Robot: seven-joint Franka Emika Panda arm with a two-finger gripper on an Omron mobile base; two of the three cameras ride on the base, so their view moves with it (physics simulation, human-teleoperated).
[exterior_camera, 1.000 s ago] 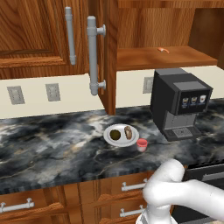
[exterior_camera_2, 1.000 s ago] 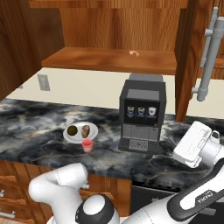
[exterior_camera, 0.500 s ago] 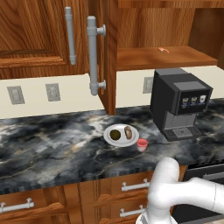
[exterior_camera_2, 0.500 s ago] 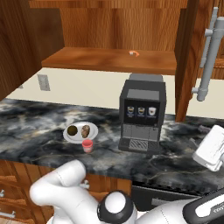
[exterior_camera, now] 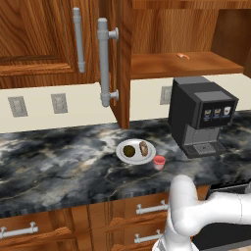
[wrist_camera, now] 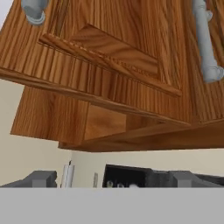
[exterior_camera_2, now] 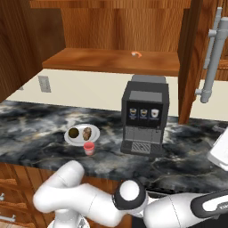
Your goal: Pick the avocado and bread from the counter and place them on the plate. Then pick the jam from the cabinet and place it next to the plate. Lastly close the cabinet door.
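The white plate (exterior_camera: 120, 153) lies on the dark marble counter with the brown-green avocado (exterior_camera: 129, 150) and the bread (exterior_camera: 143, 147) on it; the plate (exterior_camera_2: 69, 138) is also seen from the right. A small red jam jar (exterior_camera: 159, 162) stands on the counter just right of the plate, touching nothing. The open cabinet door (exterior_camera: 122, 63) stands edge-on with its grey handle (exterior_camera: 104, 63). My gripper (wrist_camera: 113, 179) is open and holds nothing, looking up at the door's wooden panel (wrist_camera: 109, 61). The white hand (exterior_camera_2: 221, 150) sits at the far right, below the door (exterior_camera_2: 191, 58).
A black coffee machine (exterior_camera: 201, 115) stands on the counter right of the plate. The open cabinet shelf (exterior_camera: 181, 63) carries a small orange item (exterior_camera: 182, 56). A shut cabinet door with a grey handle (exterior_camera: 78, 39) is to the left. Drawers run below the counter.
The arm has swung further right; the hand has slid toward the right edge of the right base view. Plate, food and jam have not moved.
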